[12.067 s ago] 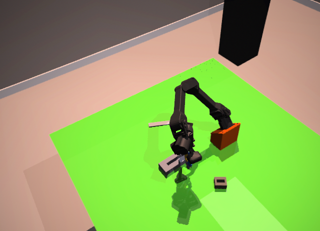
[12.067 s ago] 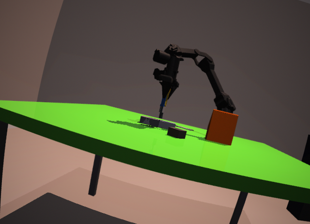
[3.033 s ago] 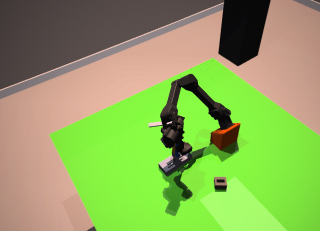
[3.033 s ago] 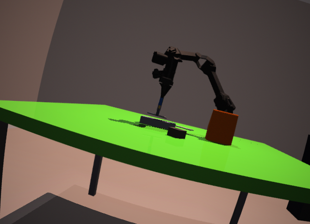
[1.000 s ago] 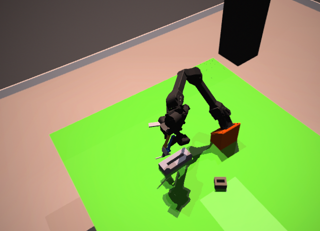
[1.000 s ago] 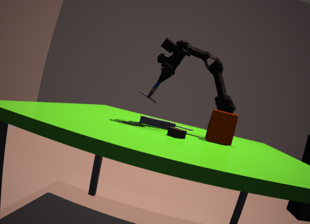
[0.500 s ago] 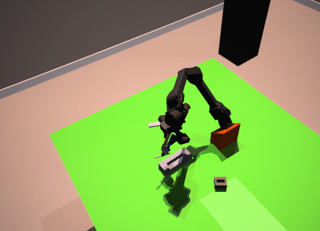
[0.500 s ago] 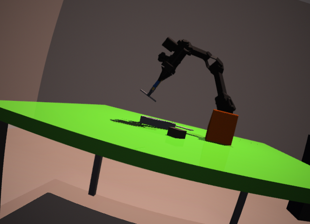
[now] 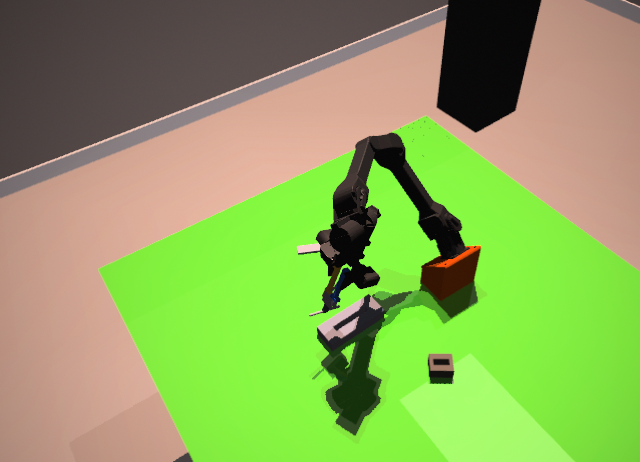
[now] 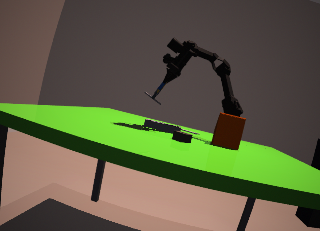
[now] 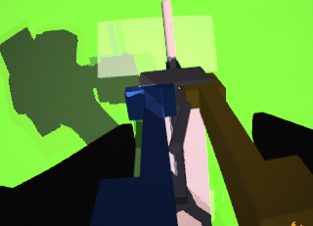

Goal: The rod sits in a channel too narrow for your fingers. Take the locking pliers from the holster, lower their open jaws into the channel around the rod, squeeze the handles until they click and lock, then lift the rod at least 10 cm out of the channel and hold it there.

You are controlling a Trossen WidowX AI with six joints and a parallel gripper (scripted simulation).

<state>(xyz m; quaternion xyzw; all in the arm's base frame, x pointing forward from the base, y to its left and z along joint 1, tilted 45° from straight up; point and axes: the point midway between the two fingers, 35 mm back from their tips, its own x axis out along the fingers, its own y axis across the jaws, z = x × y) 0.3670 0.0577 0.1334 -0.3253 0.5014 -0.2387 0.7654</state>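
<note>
Dark grey wall (image 9: pixel 206 49) (image 10: pixel 180 22) behind; pinkish floor (image 9: pixel 46 292) (image 10: pixel 64 169); bright green tabletop (image 9: pixel 232 302) (image 10: pixel 77 125); black column upper right from top (image 9: pixel 485 49), perhaps furniture.

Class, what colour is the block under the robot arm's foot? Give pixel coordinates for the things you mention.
Orange (image 9: pixel 457 273) (image 10: pixel 228 131), clearest in the exterior view.
</note>
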